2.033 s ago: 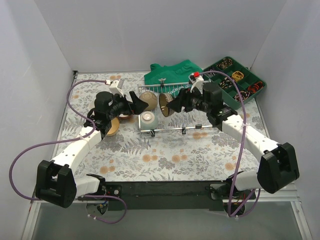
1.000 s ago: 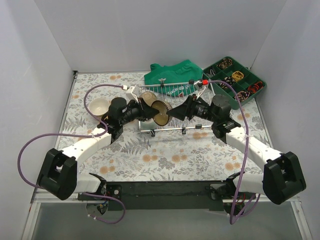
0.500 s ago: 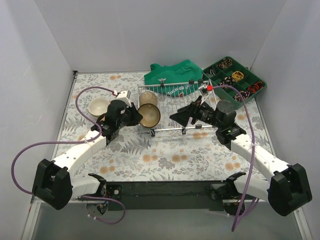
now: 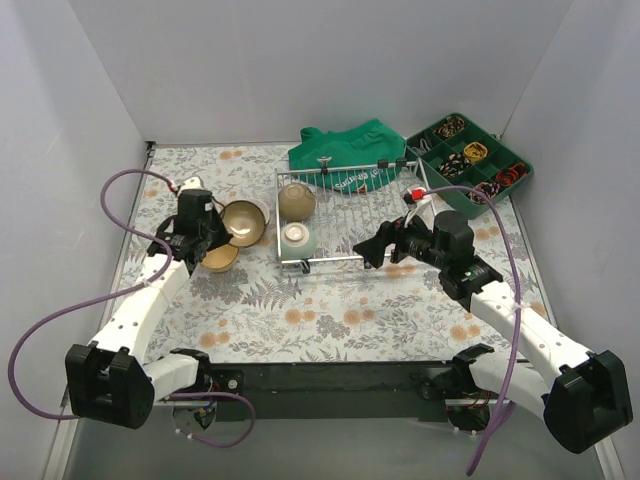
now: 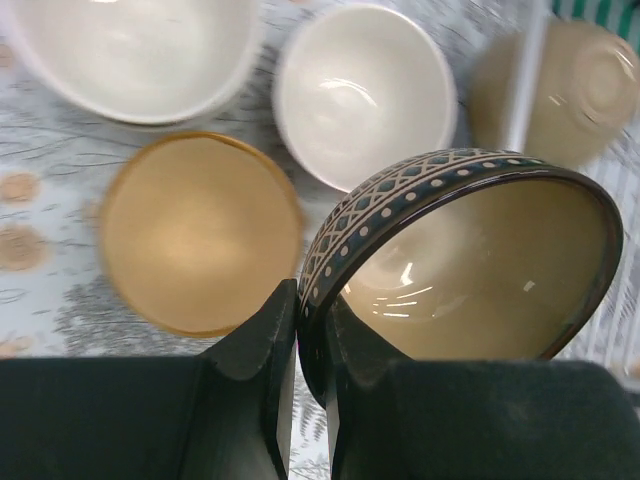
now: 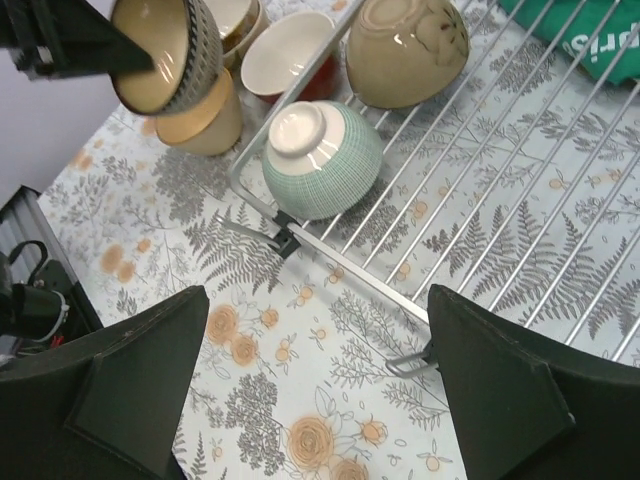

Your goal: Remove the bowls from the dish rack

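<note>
Swings the left arm well out to the left compared with half a second ago, away from the dish rack and over the bowls already set down on the table. Draws the right arm back at the same time, off the rack and toward the near right. Leaves the rack standing at the back of the table, mid-width, with only two bowls in its left end: a beige bowl at the far side and a pale green bowl upside down just in front of it. Pinches the rim of the dark patterned bowl between the left fingers, one inside and one outside, tilted above a tan bowl, with a large white bowl and a smaller white bowl just beyond. Holds the right fingers spread wide and empty, looking down on the rack's front left corner. Amounts, as a judgement, to one more bowl out, needing only a set-down, with two left to fetch.

Beyond that: plain pale walls on three sides, closing in a table covered in a grey fern-and-flower print. Back right, a green compartment tray full of small bits; just behind the rack, a crumpled green cloth
</note>
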`<state>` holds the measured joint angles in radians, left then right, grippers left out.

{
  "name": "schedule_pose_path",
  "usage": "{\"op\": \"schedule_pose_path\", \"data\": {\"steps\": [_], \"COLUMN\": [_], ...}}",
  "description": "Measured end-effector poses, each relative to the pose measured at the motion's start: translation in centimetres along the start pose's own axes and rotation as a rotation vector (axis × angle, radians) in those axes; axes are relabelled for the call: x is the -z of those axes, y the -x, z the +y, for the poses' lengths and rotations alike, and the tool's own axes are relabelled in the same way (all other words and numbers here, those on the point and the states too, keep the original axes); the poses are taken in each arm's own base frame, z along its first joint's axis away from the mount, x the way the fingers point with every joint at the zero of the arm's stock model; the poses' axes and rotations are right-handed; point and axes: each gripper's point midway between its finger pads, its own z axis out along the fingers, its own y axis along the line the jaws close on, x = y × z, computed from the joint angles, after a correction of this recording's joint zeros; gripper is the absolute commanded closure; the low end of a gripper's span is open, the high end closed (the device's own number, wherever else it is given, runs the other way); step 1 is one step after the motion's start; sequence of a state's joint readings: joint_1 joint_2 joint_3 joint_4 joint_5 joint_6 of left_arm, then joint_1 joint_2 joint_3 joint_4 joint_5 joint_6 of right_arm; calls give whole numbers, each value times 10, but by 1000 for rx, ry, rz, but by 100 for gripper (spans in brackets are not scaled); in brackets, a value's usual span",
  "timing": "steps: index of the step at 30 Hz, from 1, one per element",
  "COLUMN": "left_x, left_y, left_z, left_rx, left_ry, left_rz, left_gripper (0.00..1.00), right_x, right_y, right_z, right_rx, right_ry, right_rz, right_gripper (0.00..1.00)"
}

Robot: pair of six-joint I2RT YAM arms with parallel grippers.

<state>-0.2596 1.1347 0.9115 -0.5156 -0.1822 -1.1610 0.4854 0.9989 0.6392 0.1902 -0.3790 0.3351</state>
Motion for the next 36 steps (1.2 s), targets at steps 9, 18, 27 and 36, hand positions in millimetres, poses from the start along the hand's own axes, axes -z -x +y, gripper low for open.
{"op": "schedule_pose_path", "data": {"steps": [9, 18, 27, 36], "left_x": [-15, -65, -96, -98], "left_y": [52, 75, 58, 63], "left_z": [76, 112, 132, 125], "left_rx": [151, 202, 199, 201], "left_ry": [244, 360, 421, 380], "left_rz": [-37, 16, 93, 82], "left_gripper": [100, 99, 83, 45], "right_x": [8, 14, 14, 12], "right_y": [-17, -27, -32, -37], "right_z": [-8, -10, -12, -14], "right_rx": [38, 68, 76, 81], "right_ry": [-32, -37, -39, -37], "right_rz": [40, 61, 72, 90], "right_gripper": [1, 1, 1, 2]}}
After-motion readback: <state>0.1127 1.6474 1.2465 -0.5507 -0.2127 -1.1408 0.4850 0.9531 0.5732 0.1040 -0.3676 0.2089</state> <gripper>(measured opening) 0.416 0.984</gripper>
